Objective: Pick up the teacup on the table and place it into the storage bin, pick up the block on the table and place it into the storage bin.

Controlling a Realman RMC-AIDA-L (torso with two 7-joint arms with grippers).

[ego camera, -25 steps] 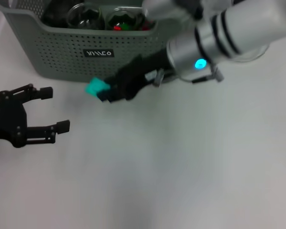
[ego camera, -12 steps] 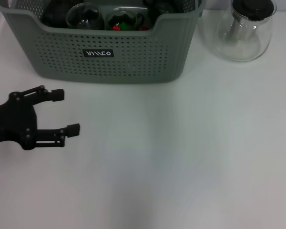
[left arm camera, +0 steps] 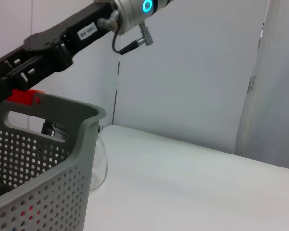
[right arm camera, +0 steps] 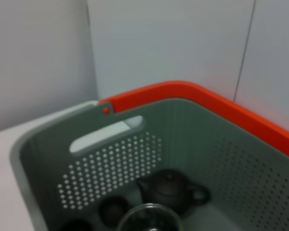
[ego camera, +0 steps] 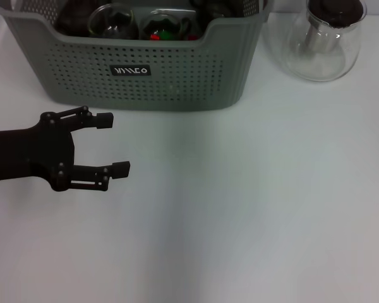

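Left end effector (ego camera: 107, 144): hovered well above the white bench (ego camera: 252, 214), just in front of the storage bin's near wall. Its two black fingers stood wide apart with nothing between them, pointed toward open bench, probably ready for a pick.

Right end effector (left arm camera: 9, 77): seen only in the left wrist view, above the bin's rim on a long black link below a silver joint with a blue ring light. Whether it was open or closed, or held anything, could not be told. Its position suggested a drop into the bin.

Storage bin (ego camera: 177, 82): grey-green plastic, walls pierced with rows of small holes, scooped handle cut-out in the near wall, small black label with white lettering. It stood at the far edge of the bench. An orange rim (right arm camera: 221, 103) showed just behind it in the right wrist view.

Bin contents: a dark rounded teapot (right arm camera: 171, 188), clear glass cups (ego camera: 114, 22), and red and green bits seen through glass.

Teacup and block: none lay on the bare bench; probably already in the bin, though the block was not visible.

Glass pot (ego camera: 323, 39): clear, round-bellied, dark lid, beside the bin on the robot's right.
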